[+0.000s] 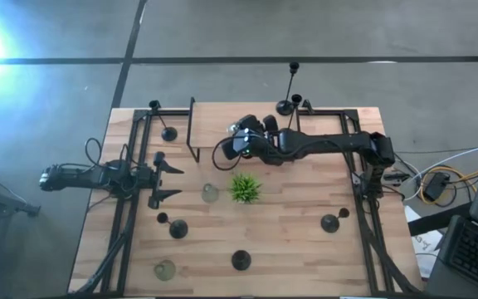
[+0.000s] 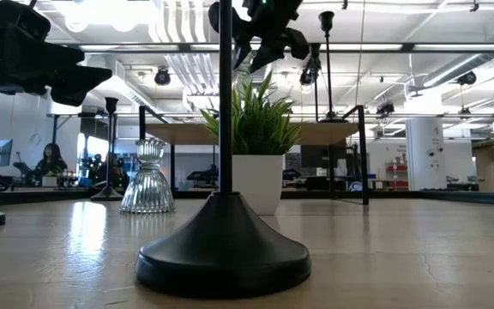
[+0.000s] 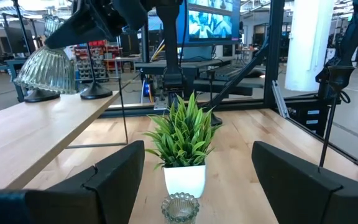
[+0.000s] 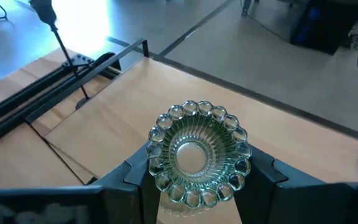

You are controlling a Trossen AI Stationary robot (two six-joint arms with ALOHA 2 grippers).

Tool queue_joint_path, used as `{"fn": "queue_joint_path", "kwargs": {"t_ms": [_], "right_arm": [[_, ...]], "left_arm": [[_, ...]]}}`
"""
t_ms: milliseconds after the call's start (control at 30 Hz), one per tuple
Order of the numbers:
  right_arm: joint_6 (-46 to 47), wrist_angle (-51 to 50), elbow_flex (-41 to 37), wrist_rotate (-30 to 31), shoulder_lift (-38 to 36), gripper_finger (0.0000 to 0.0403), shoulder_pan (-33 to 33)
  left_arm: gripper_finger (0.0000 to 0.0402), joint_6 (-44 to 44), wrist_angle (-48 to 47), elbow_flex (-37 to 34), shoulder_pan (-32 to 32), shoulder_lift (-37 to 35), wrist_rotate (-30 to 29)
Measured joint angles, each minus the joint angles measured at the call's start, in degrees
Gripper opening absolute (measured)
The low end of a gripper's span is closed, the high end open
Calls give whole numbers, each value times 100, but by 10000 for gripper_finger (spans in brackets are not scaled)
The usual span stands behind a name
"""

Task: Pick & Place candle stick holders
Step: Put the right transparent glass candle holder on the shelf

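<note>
My right gripper is shut on a clear glass candle stick holder, which hangs over the raised wooden shelf at the back of the table. A second glass holder stands beside the green plant, and a third stands near the front left. Black holders stand at the back left, front left, front middle and right. A tall one stands at the back. My left gripper waits open at the left, pointing at the plant.
Black metal frames run along both sides of the table. The shelf stands on thin black legs. In the low view a black holder's base fills the foreground. A laptop and cables lie off the table's right.
</note>
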Motion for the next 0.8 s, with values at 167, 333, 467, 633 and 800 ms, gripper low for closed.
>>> {"fn": "queue_joint_path", "kwargs": {"t_ms": [167, 333, 467, 633, 800], "right_arm": [[124, -389, -38, -196, 0, 144, -152], [183, -495, -45, -240, 13, 144, -237], [260, -538, -47, -517, 13, 144, -342], [380, -743, -53, -553, 13, 144, -417], [478, -872, -56, -725, 15, 144, -443]], "left_arm": [[300, 1, 0, 0, 0, 0, 2], [300, 1, 0, 0, 0, 0, 2], [300, 0, 0, 0, 0, 0, 2], [300, 0, 0, 0, -1, 0, 2], [300, 0, 0, 0, -2, 0, 2]]}}
